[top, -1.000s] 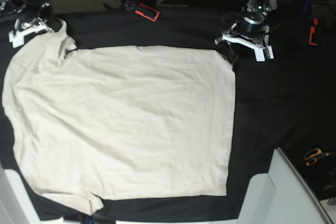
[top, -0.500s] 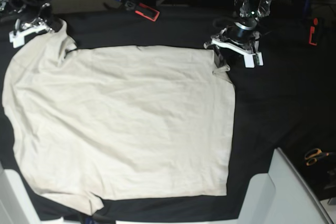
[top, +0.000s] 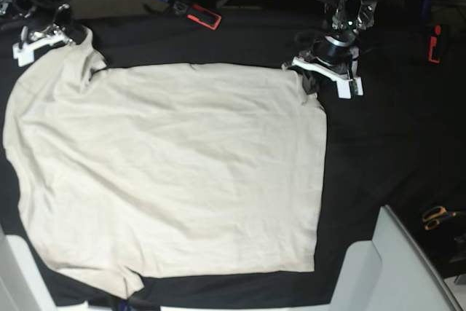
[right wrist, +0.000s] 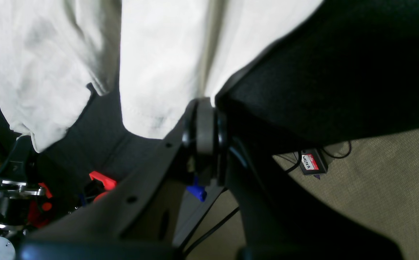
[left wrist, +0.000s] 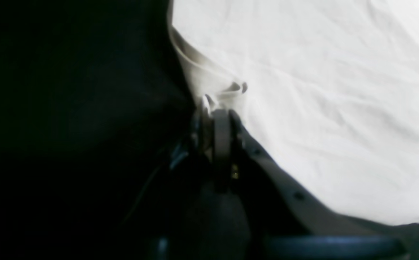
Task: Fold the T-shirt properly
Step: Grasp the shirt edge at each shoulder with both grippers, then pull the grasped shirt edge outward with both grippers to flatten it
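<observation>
Cream T-shirt [top: 167,172] spread flat, wrinkled, left hand [top: 312,84] and right hand [top: 64,34] each pinching 1 corner

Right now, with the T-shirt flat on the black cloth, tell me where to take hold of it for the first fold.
Take the T-shirt at its two far corners, coming in from the far edge. Both corners lie at the shirt's far edge, and they give thin cloth to pinch. The left hand is already shut on the hem corner, and the right hand pinches the shoulder end. Lifting both together should probably carry that edge over evenly.

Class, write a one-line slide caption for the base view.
Cream T-shirt spread flat on the black tablecloth, the left gripper and the right gripper each pinching a far corner.
</observation>
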Available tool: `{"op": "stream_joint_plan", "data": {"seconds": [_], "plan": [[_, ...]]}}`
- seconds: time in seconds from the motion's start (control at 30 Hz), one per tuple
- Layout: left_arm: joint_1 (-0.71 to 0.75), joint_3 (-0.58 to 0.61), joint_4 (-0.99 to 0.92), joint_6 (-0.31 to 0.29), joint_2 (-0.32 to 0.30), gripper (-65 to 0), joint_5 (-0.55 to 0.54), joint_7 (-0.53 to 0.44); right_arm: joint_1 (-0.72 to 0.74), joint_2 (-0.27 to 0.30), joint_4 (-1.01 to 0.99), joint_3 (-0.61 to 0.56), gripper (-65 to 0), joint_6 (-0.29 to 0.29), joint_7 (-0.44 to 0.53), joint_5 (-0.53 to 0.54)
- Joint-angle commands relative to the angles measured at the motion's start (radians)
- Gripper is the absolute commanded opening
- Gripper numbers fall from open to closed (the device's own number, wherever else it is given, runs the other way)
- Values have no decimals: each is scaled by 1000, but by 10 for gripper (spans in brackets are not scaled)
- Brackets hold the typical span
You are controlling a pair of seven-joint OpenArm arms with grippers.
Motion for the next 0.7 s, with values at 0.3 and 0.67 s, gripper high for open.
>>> {"op": "stream_joint_plan", "data": {"seconds": [0.3,0.67], "plan": [[48,-29,52,7,-4,-650,-5,4,2,13,11,2,-648,5,4,12],[206,-142,212,7,-5,-650,-5,4,-75,6,223,11,-647,-1,-7,16]]}}
